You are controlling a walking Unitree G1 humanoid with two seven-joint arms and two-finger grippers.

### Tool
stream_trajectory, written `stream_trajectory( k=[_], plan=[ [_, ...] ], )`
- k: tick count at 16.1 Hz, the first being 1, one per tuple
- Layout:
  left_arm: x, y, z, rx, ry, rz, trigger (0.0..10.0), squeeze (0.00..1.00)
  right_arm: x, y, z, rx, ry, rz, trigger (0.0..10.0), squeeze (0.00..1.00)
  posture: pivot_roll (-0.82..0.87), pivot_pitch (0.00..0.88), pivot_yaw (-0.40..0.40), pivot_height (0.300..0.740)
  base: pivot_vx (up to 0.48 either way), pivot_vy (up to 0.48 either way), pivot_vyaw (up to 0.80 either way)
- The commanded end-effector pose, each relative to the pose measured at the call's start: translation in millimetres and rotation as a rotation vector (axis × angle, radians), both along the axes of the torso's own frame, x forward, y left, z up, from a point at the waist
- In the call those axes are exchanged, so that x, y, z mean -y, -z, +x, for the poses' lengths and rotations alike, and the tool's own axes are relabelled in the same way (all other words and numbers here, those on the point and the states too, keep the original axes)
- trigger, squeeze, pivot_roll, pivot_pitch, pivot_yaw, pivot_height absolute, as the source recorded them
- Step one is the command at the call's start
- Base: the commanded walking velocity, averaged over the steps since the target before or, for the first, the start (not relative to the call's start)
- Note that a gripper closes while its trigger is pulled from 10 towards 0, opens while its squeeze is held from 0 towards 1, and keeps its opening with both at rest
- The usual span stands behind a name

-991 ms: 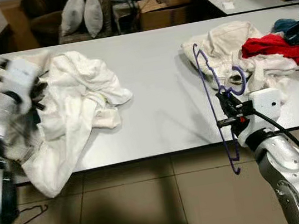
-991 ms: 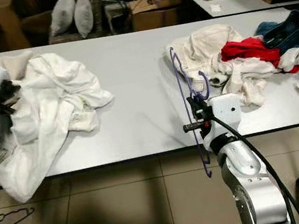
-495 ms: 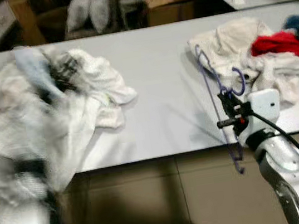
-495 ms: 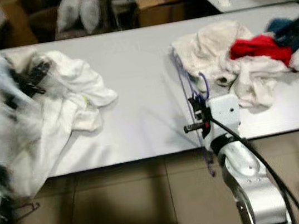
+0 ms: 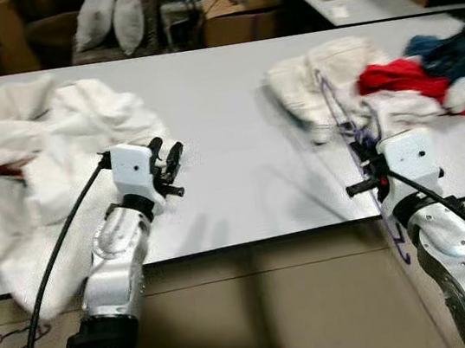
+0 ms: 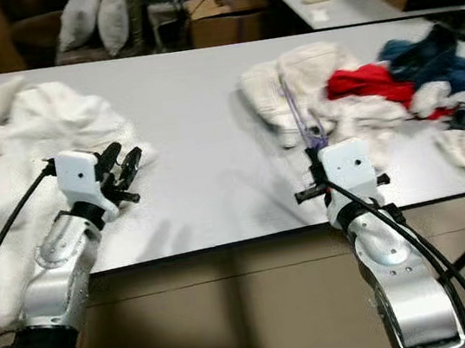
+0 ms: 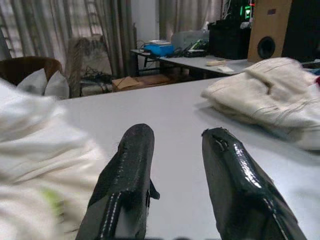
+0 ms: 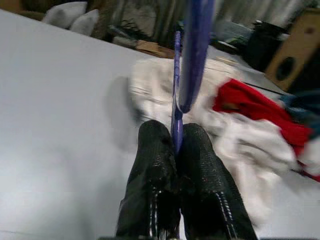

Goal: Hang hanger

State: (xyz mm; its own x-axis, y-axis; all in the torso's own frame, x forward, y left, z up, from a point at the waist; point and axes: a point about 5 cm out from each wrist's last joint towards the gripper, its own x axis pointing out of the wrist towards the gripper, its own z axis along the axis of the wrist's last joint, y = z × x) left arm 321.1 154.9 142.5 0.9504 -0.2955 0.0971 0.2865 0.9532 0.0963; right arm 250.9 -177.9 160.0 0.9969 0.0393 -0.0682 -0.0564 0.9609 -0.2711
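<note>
In the eye views, the right claw point(image 5: 365, 173) pinches a thin purple wire hanger point(image 5: 339, 114) at the near edge of the grey tabletop point(image 5: 235, 130), its frame rising over the cream clothes pile point(image 5: 324, 81).

The left claw point(image 5: 169, 161) hovers spread beside the white laundry heap point(image 5: 29, 160).

The left wrist view shows its fingers point(image 7: 127, 170) parted above the tabletop.

The right wrist view shows fingers point(image 8: 155, 165) pressed together on the hanger's glossy purple wire.

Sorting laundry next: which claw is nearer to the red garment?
Right. The right claw, shut on the purple hanger, sits just short of the red garment; the open left claw is across the table beside the white garment.
</note>
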Motion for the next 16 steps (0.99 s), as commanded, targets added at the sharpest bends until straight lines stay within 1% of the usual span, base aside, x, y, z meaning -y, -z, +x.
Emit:
stream_trajectory(
  k=[1, 2, 3, 4, 6, 8, 9, 10, 11, 12, 13, 15, 16],
  plan=[
    [0.6, -2, 0.5, 0.0, -0.017, 0.013, 10.0, 0.18, 7.7, -3, 0.9, 0.01, 0.05, -0.005, 10.0, 0.0, -0.06, 0.0, -0.004, 0.74, 0.0, -0.401, 0.0],
    [-0.6, -1, -0.4, -0.005, -0.029, 0.011, 10.0, 0.18, 8.9, -4, -0.5, 0.015, 0.051, -0.018, 10.0, 0.0, -0.06, 0.0, 0.007, 0.74, 0.0, -0.416, 0.0],
    [-1.7, 2, -2.3, -0.014, -0.036, 0.012, 10.0, 0.18, 10.5, -3, -2.8, 0.012, 0.055, -0.01, 10.0, 0.0, -0.07, 0.0, 0.014, 0.74, 0.0, -0.428, 0.0],
    [-2.2, 7, -5.5, -0.03, -0.042, 0.026, 10.0, 0.17, 14.8, -1, -6.7, 0.0, 0.087, 0.03, 10.0, 0.0, -0.08, 0.0, 0.021, 0.74, 0.0, -0.428, 0.0],
    [2.6, 10, -5.8, -0.047, -0.039, 0.033, 10.0, 0.17, 20.6, 1, -10.1, -0.002, 0.138, 0.1, 10.0, 0.0, -0.09, 0.0, 0.03, 0.74, 0.0, -0.426, 0.0],
    [8.2, 9, -4.7, -0.048, -0.028, 0.021, 10.0, 0.17, 20.7, 4, -12.0, -0.018, 0.136, 0.111, 10.0, 0.0, -0.09, 0.0, 0.034, 0.74, 0.0, -0.42, -0.22],
    [10.1, 10, -5.4, -0.049, -0.021, 0.021, 10.0, 0.18, 19.9, 5, -12.7, -0.022, 0.133, 0.124, 10.0, 0.0, -0.09, 0.0, 0.034, 0.74, 0.0, -0.42, -0.8],
    [9.8, 11, -6.1, -0.053, -0.023, 0.022, 10.0, 0.17, 22.6, 7, -13.5, -0.03, 0.156, 0.096, 10.0, 0.0, -0.09, 0.0, 0.034, 0.74, 0.0, -0.364, -0.8],
    [9.8, 12, -6.8, -0.063, -0.023, 0.007, 10.0, 0.16, 25.1, 8, -14.2, -0.034, 0.169, 0.088, 10.0, 0.0, -0.09, 0.0, 0.031, 0.74, 0.0, 0.0, -0.8],
    [9.5, 13, -6.8, -0.068, -0.03, 0.008, 10.0, 0.07, 25.5, 8, -14.7, -0.041, 0.164, 0.105, 10.0, 0.0, -0.09, 0.0, 0.03, 0.74, 0.0, 0.0, -0.8],
    [9.0, 13, -6.2, -0.069, -0.039, 0.012, 10.0, 0.05, 25.8, 8, -14.9, -0.042, 0.164, 0.113, 10.0, 0.0, -0.09, 0.0, 0.029, 0.74, 0.0, 0.0, -0.8],
    [8.9, 12, -5.2, -0.073, -0.043, 0.015, 10.0, 0.05, 23.7, 8, -14.4, -0.044, 0.15, 0.165, 10.0, 0.0, -0.09, 0.0, 0.028, 0.74, 0.0, 0.0, -0.8],
    [11.2, 10, -4.8, -0.057, -0.014, -0.008, 10.0, 0.06, 20.1, 9, -14.6, -0.052, 0.143, 0.202, 10.0, 0.0, -0.09, 0.0, 0.027, 0.74, 0.0, 0.0, -0.8]
  ],
)
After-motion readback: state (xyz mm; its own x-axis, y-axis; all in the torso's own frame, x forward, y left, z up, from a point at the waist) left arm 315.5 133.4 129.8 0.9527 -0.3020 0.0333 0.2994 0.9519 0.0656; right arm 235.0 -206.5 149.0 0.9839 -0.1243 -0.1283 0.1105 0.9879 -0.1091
